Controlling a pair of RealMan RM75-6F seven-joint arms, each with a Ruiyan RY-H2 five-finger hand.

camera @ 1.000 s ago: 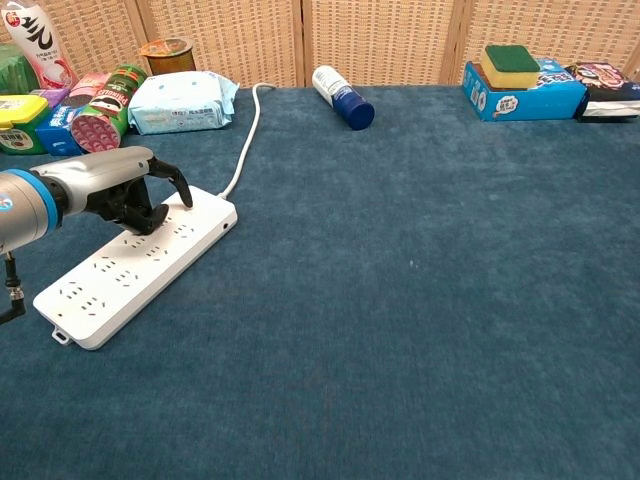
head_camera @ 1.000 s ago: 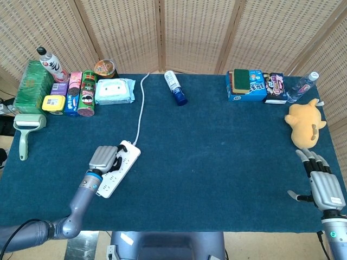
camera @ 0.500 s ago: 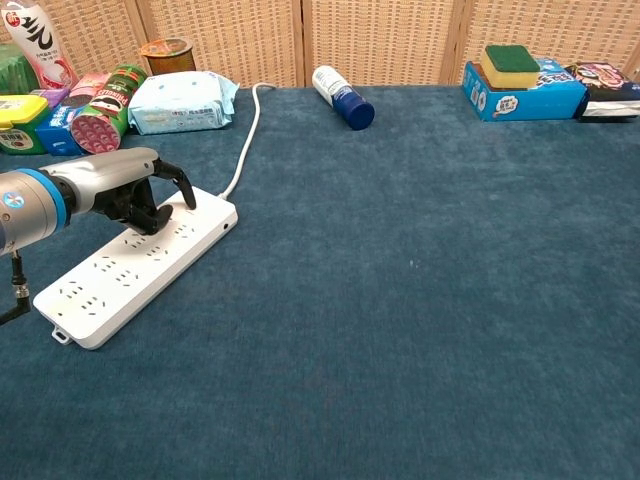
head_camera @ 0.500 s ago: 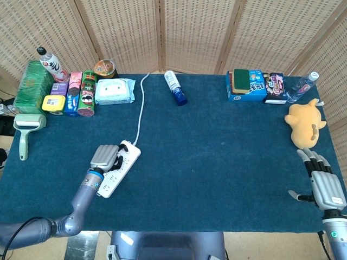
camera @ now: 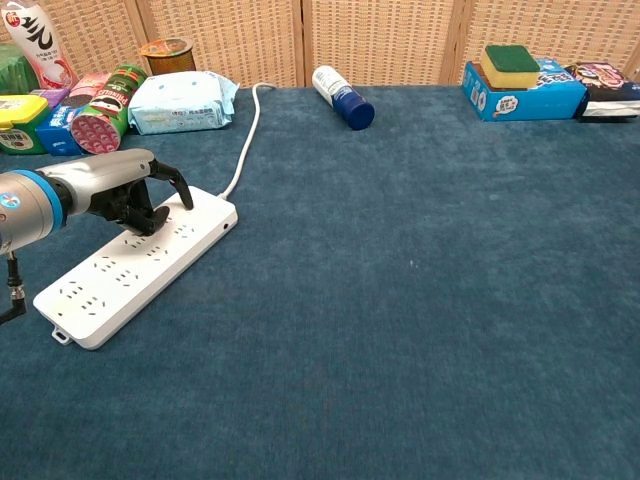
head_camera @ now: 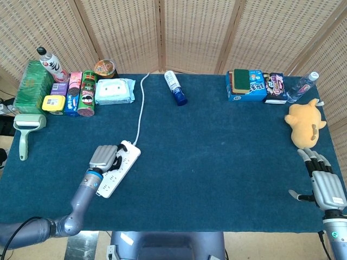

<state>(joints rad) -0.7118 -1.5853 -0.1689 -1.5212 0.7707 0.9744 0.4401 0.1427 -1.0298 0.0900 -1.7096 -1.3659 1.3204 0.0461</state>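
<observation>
Near the bench's [head_camera: 217,162] front left corner, the left hand [head_camera: 103,157] rests on the cord end of the white power strip [camera: 135,265], fingers curled, gripping nothing. At the front right corner, the right hand [head_camera: 324,185] hovers open, fingers spread, near the yellow plush toy [head_camera: 304,123].

white power strip [camera: 135,267] lies flat, diagonal, on the blue table's left.

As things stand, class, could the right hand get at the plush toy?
Probably yes: the right hand hovers open just short of the plush toy, with only bare table between them.
</observation>
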